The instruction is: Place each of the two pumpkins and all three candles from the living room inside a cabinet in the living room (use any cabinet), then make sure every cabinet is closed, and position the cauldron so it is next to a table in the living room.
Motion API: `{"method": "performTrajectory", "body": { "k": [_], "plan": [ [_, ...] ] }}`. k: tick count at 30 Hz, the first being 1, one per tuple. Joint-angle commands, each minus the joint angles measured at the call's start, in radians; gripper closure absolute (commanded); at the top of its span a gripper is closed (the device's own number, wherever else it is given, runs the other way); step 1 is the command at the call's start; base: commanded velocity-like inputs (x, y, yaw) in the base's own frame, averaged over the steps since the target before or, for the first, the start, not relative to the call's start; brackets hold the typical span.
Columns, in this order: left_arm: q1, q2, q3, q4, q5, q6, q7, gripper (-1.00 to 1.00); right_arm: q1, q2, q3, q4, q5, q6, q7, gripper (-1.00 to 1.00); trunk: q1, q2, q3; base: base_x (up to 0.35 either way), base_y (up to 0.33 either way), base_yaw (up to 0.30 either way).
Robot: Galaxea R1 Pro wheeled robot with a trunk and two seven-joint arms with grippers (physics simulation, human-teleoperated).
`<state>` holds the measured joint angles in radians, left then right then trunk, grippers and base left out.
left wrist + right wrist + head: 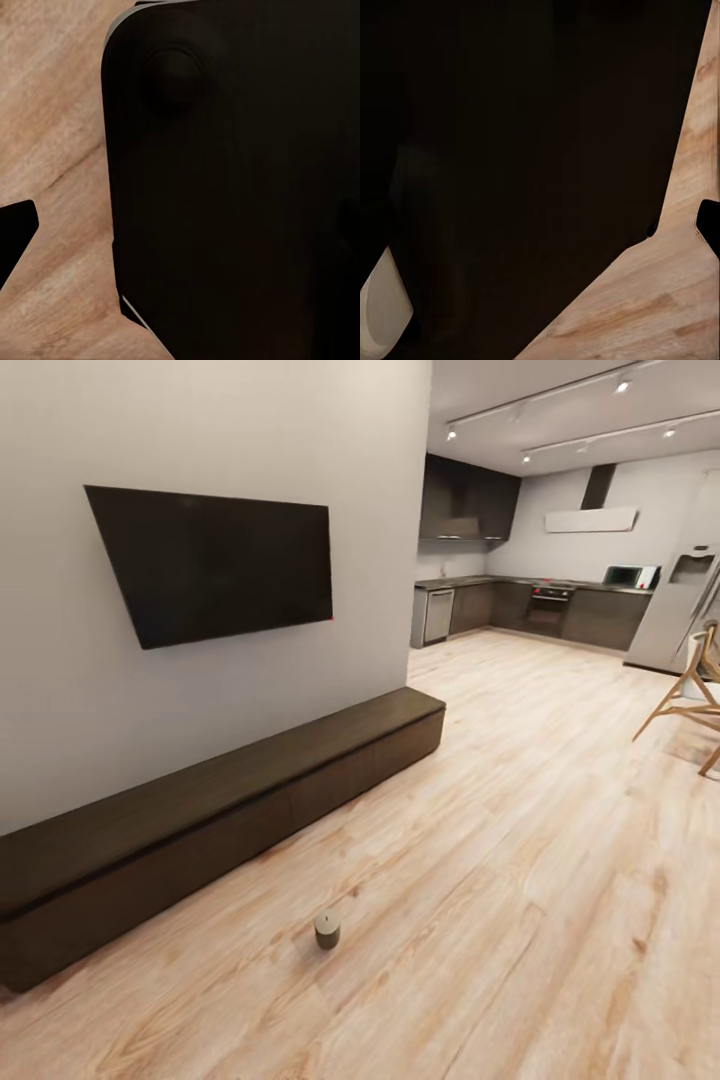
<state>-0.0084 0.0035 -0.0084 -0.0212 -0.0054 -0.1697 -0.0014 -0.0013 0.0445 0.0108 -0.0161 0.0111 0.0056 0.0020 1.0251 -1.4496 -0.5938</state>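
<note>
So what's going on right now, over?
Grippers: state unclear. One candle upright on floor, apart from closed cabinet. Nothing between them.

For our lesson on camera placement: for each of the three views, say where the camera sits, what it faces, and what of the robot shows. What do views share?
Head view: from the robot's head, facing the cabinet, a candle on the floor, the TV.
Left wrist view: on the left arm, facing down at floor; a dark robot part shows.
Right wrist view: on the right arm, facing floor; a dark robot part shows.
All share the wood floor.
</note>
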Motion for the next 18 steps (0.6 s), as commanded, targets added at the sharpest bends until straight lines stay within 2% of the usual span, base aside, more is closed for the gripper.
{"method": "performTrajectory", "body": {
  "k": [1,18],
  "plan": [
    [-0.001,0.0,-0.001,0.001,-0.001,-0.004,0.0,-1.0,0.0,0.0,0.001,-0.001,0.001,0.001,0.0,-1.0,0.0,0.0,-0.001,0.0,0.0,0.28],
    [-0.001,0.0,-0.001,0.001,0.0,-0.004,0.0,-1.0,0.0,0.0,0.001,0.001,0.001,0.001,0.0,-1.0,0.0,0.0,-0.001,0.0,0.0,0.28]
  ]
}}
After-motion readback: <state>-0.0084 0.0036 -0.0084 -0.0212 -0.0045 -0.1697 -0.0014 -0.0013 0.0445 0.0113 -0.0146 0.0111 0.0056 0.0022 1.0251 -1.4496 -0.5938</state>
